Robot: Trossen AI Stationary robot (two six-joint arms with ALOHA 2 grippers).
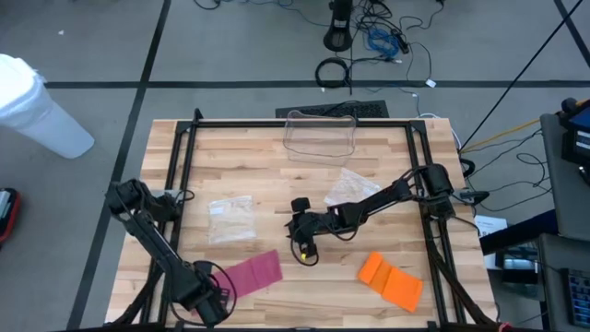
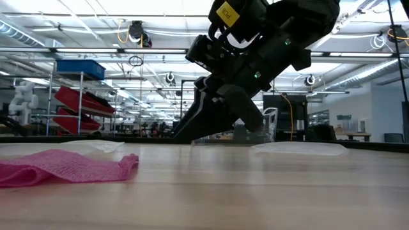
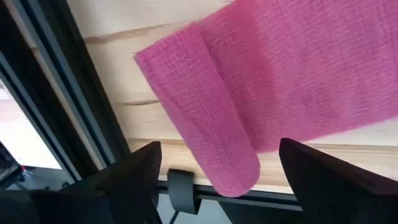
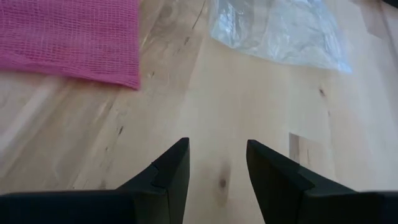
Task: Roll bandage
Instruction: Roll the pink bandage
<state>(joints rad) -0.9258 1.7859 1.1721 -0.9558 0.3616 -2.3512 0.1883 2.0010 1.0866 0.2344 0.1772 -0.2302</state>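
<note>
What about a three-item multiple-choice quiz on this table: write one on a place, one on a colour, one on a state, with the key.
1. Where does the pink bandage lie?
A. in the clear tub
B. by the left gripper, near the table's front edge
C. under the orange cloth

2. What colour is the folded cloth at the front right?
A. orange
B. blue
C. white

3. How does the left gripper stand?
A. shut on the bandage
B. open, fingers either side of the bandage's folded end
C. out of view

Key: B, the high view shows it beside that gripper; A, it is plainly orange; B, the left wrist view shows the fingers wide apart.
</note>
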